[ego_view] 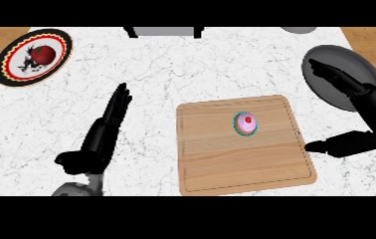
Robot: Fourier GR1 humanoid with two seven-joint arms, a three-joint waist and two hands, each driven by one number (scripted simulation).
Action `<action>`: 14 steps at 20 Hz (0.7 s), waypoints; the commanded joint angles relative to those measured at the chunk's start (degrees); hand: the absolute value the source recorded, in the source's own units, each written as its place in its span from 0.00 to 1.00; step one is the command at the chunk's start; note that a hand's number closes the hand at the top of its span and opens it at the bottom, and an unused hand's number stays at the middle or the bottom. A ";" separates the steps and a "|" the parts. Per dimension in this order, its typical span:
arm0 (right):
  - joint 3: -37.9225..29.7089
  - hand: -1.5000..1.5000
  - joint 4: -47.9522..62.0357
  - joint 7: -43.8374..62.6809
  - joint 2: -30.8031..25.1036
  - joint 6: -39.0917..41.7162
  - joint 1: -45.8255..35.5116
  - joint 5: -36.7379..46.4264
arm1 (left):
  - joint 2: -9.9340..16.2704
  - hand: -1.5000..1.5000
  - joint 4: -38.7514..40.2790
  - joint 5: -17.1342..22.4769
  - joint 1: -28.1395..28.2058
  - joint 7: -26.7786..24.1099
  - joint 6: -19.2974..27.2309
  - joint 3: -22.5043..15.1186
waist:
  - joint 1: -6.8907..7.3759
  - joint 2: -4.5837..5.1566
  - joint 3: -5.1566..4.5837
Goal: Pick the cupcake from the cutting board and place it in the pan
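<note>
The cupcake [246, 123], pink-frosted with a red dot on top and a teal wrapper, sits upright on the wooden cutting board [220, 163], toward the board's upper middle part, untouched by either hand. The grey pan [330, 63] lies on the white marble counter [169, 73] to the upper right of the board, cut off by the view's right edge. The right hand [352, 91] is spread wide beside the board, its fingers straight and reaching over the pan's surface (whether they touch it is hard to judge from above) while the thumb points at the board's right edge. The left hand [110, 118] is held on its side above the counter left of the board, fingers straight and together. A patterned plate [15, 63] holding something red lies at the counter's far left corner.
</note>
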 commanded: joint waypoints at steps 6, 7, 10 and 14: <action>12.64 0.00 3.46 15.92 -1.48 8.38 -13.96 11.27 | -2.33 0.50 2.91 -1.13 -1.43 -1.38 -0.10 -0.81 | 1.25 0.32 -0.07; 16.83 0.00 1.65 17.95 1.55 6.21 -12.27 14.78 | 1.39 0.50 -1.21 1.22 -0.07 0.47 -2.52 1.66 | 1.58 0.09 -0.05; 19.35 0.00 3.18 17.92 1.26 10.88 -13.69 17.36 | -0.23 0.50 2.38 0.63 1.22 -3.69 -2.82 1.23 | 0.57 0.13 -0.03; 22.07 0.00 7.09 22.61 4.97 12.46 -17.77 23.12 | -2.09 0.50 0.44 -1.97 1.12 -1.15 -0.55 -0.83 | 0.44 0.08 0.01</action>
